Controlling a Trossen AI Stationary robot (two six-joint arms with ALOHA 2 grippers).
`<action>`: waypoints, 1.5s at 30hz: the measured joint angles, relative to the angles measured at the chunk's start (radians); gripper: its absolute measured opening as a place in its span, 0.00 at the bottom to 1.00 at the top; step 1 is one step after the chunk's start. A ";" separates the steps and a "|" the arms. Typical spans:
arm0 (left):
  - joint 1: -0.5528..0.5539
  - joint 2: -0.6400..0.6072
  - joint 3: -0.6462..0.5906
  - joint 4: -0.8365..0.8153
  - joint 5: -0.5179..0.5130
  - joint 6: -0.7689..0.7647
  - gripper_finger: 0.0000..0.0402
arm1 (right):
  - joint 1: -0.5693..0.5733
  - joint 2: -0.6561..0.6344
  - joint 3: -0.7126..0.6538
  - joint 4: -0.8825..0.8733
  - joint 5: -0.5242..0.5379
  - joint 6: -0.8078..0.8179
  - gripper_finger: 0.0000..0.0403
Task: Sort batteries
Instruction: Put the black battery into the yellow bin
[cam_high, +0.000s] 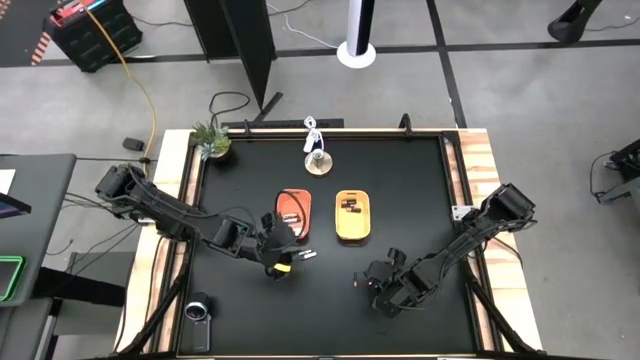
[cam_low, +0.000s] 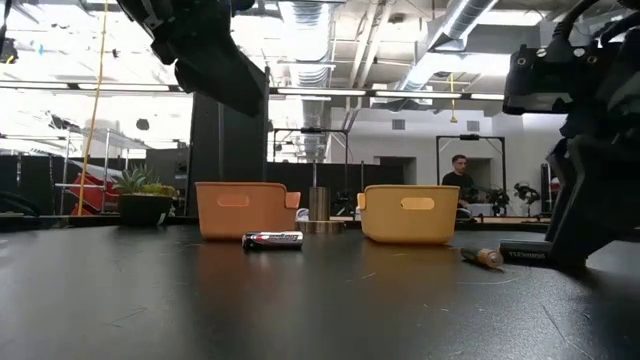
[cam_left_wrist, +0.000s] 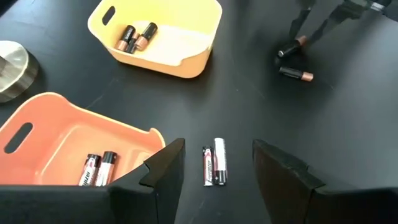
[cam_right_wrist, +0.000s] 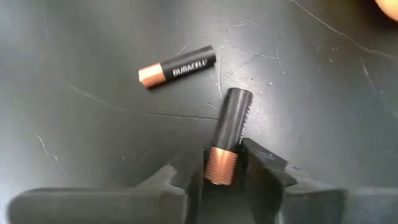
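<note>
Two matte, copper-capped cylindrical batteries (cam_right_wrist: 227, 135)

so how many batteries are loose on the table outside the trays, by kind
dark copper-tipped batteries: 2
silvery-white batteries: 2
total: 4

Orange tray (cam_left_wrist: 56, 134) cut off at edge; steel cup (cam_left_wrist: 12, 65) too.
</note>
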 joint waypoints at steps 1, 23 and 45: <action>-0.003 0.000 0.000 0.000 0.000 -0.001 0.45 | 0.000 0.005 0.001 0.002 -0.005 -0.008 0.27; -0.043 0.018 0.001 -0.015 0.063 0.013 0.45 | -0.009 0.007 0.107 -0.155 0.005 -0.102 0.01; -0.093 0.278 0.098 -0.003 0.028 0.007 0.35 | -0.222 0.003 0.465 -0.593 0.178 -0.512 0.00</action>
